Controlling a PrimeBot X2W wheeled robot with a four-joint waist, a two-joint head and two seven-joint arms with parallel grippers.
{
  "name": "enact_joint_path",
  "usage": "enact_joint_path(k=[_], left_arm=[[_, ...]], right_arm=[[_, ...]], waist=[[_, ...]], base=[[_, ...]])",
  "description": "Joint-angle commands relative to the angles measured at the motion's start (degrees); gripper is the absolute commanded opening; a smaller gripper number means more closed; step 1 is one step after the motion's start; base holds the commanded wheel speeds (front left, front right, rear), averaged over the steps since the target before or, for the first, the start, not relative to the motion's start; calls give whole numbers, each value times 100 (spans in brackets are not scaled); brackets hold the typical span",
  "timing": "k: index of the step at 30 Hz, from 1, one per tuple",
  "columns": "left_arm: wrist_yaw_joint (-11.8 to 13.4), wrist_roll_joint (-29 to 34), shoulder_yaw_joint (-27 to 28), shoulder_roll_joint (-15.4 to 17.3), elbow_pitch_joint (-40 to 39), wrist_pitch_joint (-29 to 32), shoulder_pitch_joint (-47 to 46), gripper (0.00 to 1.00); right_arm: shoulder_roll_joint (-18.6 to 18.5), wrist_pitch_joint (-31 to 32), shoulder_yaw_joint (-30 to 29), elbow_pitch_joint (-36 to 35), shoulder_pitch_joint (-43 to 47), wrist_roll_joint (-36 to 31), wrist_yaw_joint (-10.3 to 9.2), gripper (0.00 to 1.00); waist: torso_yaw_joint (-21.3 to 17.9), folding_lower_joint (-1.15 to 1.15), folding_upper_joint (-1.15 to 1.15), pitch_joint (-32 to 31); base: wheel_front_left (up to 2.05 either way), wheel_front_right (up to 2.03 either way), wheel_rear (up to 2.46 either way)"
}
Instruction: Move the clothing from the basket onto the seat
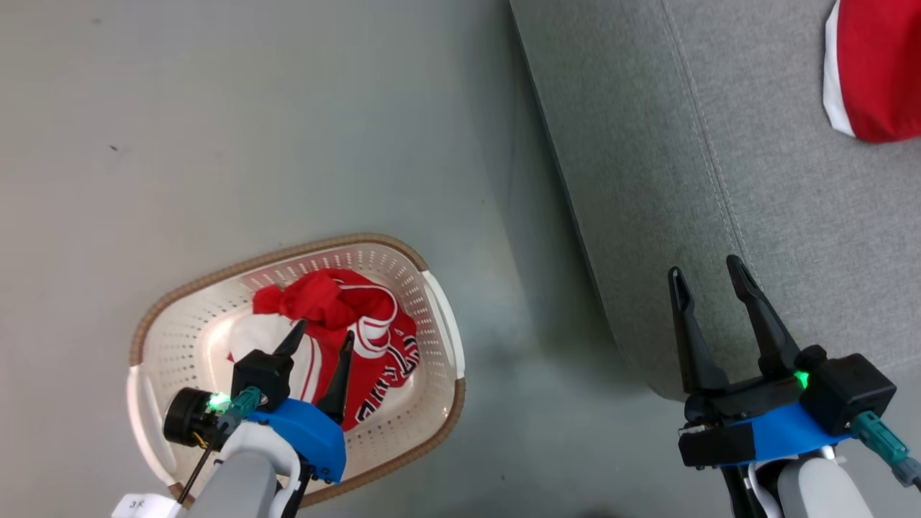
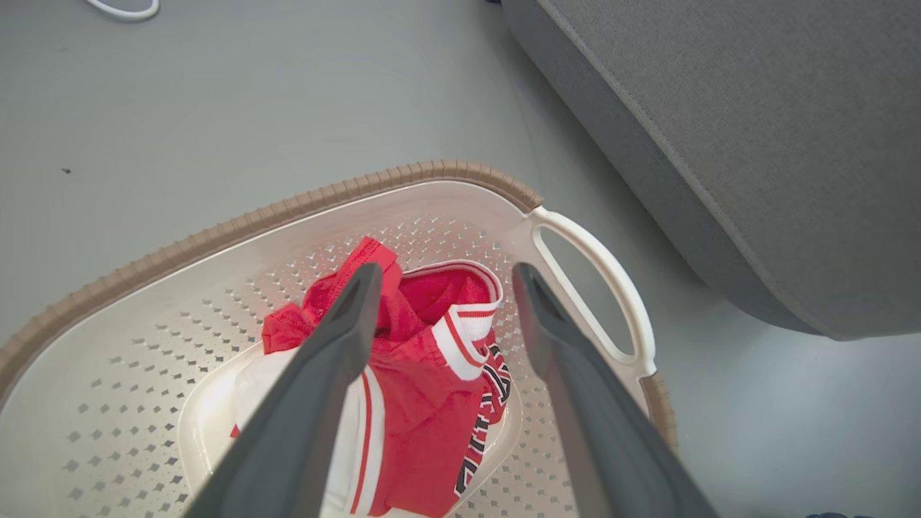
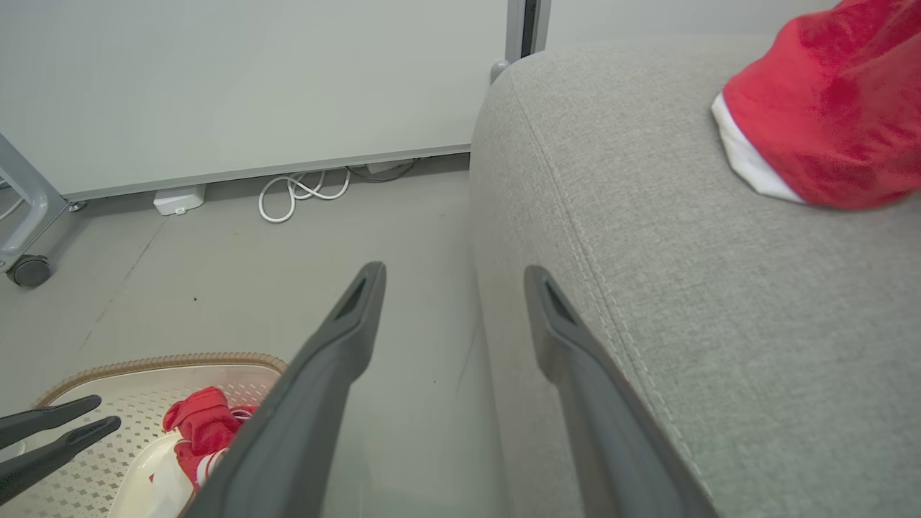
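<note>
- Two grippers, fingers apart: left gripper (image 1: 324, 332) above the clothing (image 1: 338, 296), right gripper (image 1: 704, 267) near the seat (image 1: 719, 144).
- We judge a shallow pinch may spill fabric beside the basket (image 1: 410, 273).

A small white tag (image 1: 138, 506) at the near left edge reads "3K". The red jersey (image 1: 374, 352) in the basket (image 1: 191, 324) bears black-and-white block lettering, too crumpled to read.

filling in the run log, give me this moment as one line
left gripper: open, over red clothing in laundry basket | right gripper: open, empty, over sofa edge | one red garment on sofa
</note>
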Motion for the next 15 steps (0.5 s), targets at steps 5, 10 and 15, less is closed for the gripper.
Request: enact_joint_path(k=[5, 10, 15], left_arm=[[-3, 59, -374, 178, 186, -15, -335, 100], [-3, 12, -815, 320, 296, -15, -547, 100], [-3, -53, -1217, 452, 432, -15, -762, 100]], right_arm=[[7, -78, 55, 40, -202, 126, 3, 100], [6, -99, 116, 80, -298, 232, 3, 100], [6, -100, 163, 7, -358, 320, 3, 100]], waist=[[-196, -1, 0, 455], [-240, -1, 0, 684], [-289, -1, 0, 859]], base=[[0, 0, 0], [0, 0, 0], [0, 0, 0]])
